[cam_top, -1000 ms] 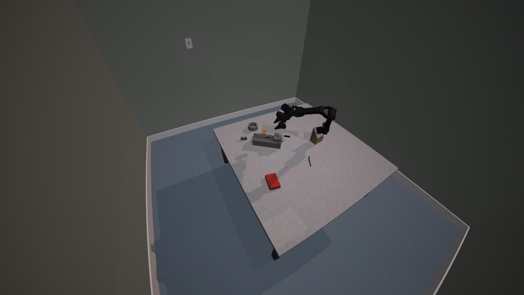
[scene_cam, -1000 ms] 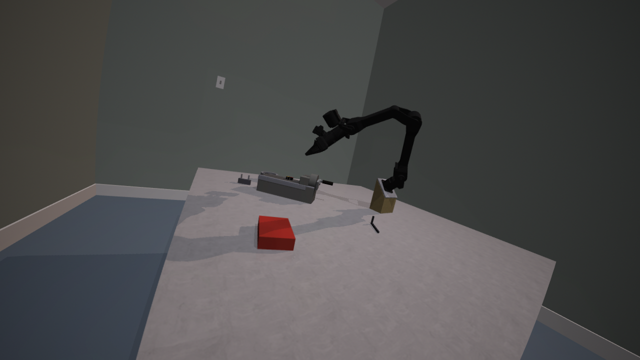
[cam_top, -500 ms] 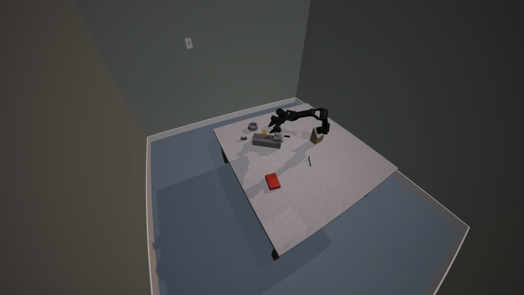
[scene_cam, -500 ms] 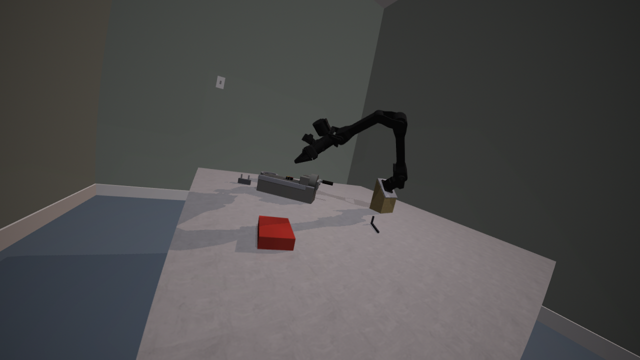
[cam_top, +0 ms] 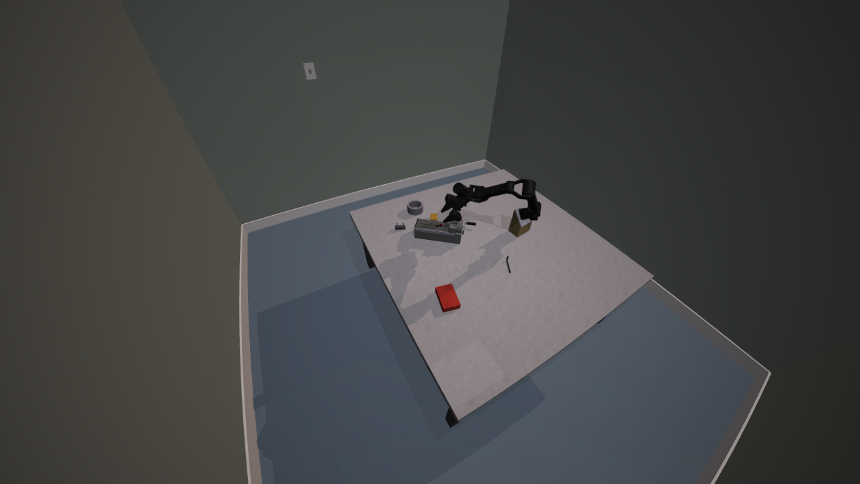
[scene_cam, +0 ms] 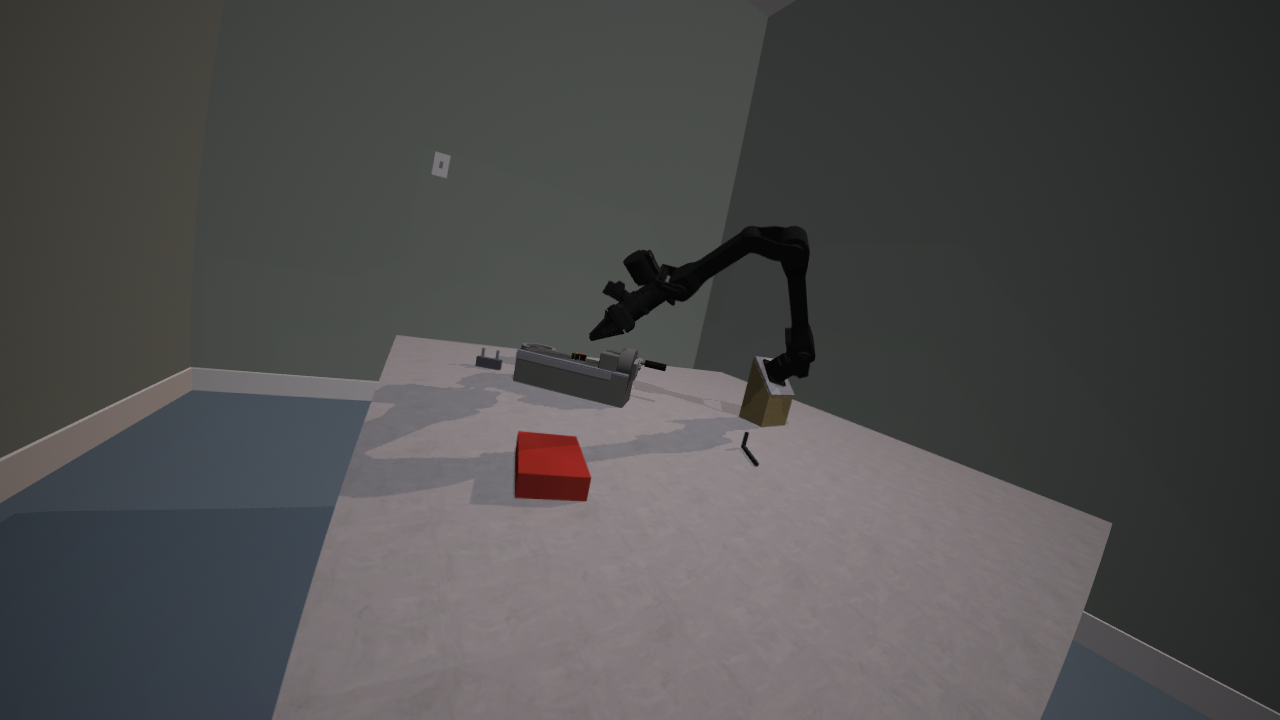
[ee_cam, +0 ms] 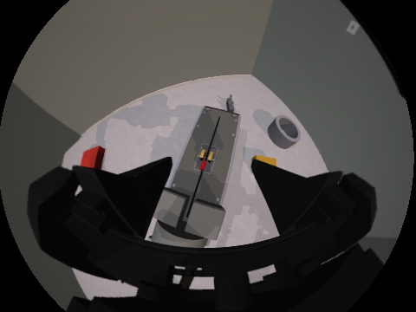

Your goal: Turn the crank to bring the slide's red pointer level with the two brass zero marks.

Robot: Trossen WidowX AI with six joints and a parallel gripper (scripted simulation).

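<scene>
The grey machine (cam_top: 437,235) (scene_cam: 571,379) (ee_cam: 225,134) lies lengthwise below my gripper (cam_top: 444,215) (scene_cam: 592,337) (ee_cam: 213,162). The gripper is open and empty, above the slotted top. The black crank handle (cam_top: 470,224) (scene_cam: 656,365) sticks out from the machine's near end, clear of the fingers; the wrist view does not show it clearly. The red pointer (ee_cam: 203,165) sits in the slot, on the crank side of the two brass zero marks (ee_cam: 202,153) (ee_cam: 210,156), close to them but not level.
A yellow block (cam_top: 433,216) (ee_cam: 265,160) and a grey ring (cam_top: 414,208) (ee_cam: 283,132) are beside the machine. A small two-pin part (cam_top: 400,226) (scene_cam: 488,362) (ee_cam: 230,104) lies beyond its far end. A red box (cam_top: 447,297) (scene_cam: 551,465) (ee_cam: 93,158) and black bent rod (cam_top: 508,265) (scene_cam: 750,454) lie farther off.
</scene>
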